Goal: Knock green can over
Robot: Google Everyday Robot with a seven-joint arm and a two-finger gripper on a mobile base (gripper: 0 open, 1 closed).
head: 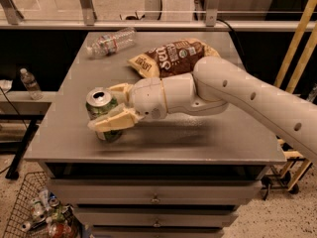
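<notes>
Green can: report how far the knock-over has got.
Done: the gripper is at the green can, with its fingers closing around it. In hand: the near finger lies across the can's front, closing to grip it. Left: the can stands upright on the table, so the tipping itself is not yet done.
</notes>
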